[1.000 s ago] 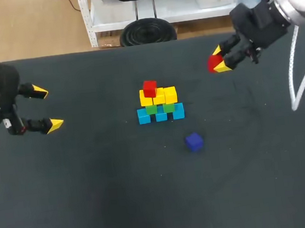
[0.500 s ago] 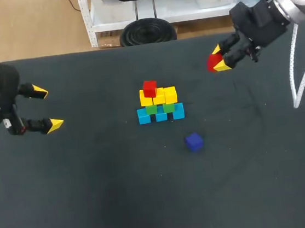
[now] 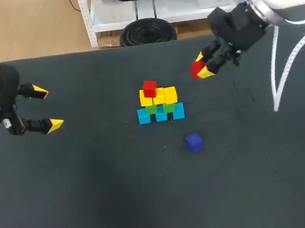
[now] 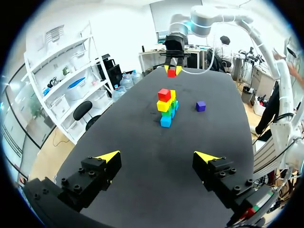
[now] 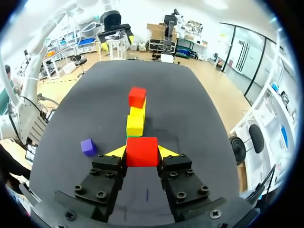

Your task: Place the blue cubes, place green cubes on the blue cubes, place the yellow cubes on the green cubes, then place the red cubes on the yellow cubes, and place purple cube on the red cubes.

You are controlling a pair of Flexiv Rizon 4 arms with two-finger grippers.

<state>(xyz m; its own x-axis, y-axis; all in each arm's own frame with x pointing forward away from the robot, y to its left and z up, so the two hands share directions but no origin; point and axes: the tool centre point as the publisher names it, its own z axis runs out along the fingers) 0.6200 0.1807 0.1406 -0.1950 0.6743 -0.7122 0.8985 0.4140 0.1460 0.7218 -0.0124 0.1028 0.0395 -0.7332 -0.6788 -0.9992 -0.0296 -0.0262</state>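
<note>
**Red cube in the right gripper, tower four tiers up**

The right gripper [image 3: 202, 66] pinches a red cube [image 3: 197, 69] between its yellow tips, off to the tower's right. The tower has blue cubes [image 3: 161, 116] at the base, then green cubes [image 3: 151, 109], then yellow cubes [image 3: 159, 97]. A stacked red cube [image 3: 150, 88] sits on its left end. The purple cube [image 3: 194, 141] lies alone on the table [image 3: 96, 197]. Far left, the left gripper [image 3: 47, 108] hangs wide open.

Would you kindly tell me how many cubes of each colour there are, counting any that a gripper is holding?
blue cubes: 3
green cubes: 2
yellow cubes: 3
red cubes: 2, one of them in the right gripper
purple cube: 1
Total: 11
</note>
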